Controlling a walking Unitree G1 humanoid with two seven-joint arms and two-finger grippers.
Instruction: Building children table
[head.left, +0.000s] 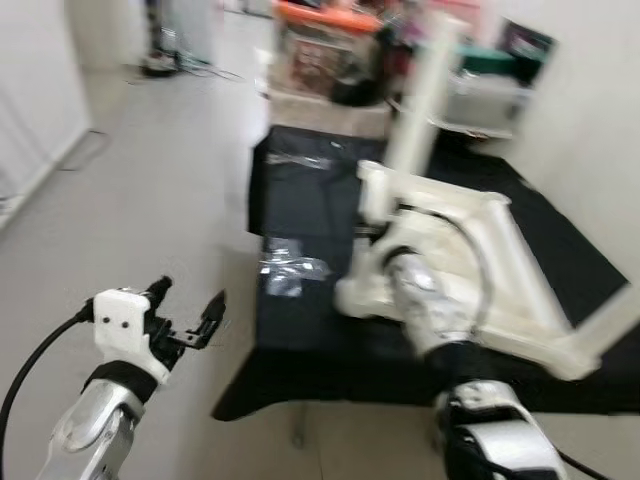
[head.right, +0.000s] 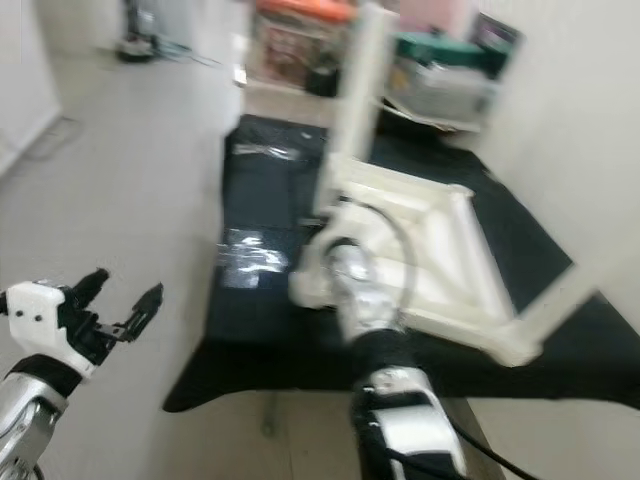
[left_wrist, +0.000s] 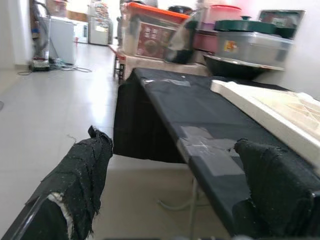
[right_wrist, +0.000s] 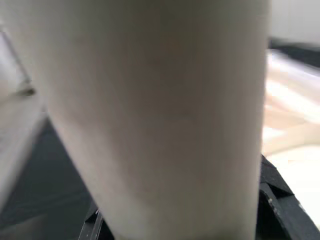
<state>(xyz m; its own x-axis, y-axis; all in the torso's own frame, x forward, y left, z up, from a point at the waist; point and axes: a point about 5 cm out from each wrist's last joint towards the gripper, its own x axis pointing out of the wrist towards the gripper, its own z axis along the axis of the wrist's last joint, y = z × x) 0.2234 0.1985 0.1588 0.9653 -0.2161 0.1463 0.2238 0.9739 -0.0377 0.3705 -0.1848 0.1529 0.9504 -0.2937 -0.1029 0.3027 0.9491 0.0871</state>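
The left gripper (head.left: 190, 310) is held open, its cloth-covered fingers (left_wrist: 85, 175) spread wide with nothing between them, raised over the floor (head.left: 150, 180) beside the black table (head.left: 310, 330). Its silver arm is bent up from below. Ahead of its fingers, strips of clear tape (head.left: 290, 270) are seen on the black cloth. The right gripper (right_wrist: 185, 235) is pressed against a white leg (right_wrist: 150, 100), which is seen between its black fingertips (right_wrist: 280, 210); whether it is clamped cannot be told. The right arm (head.left: 425, 305) is stretched forward over the upturned white tabletop (head.left: 490, 270), which lies on the black table. Another leg (head.left: 420, 110) stands up at the right. Much is blurred, but the clutter behind can be made out.
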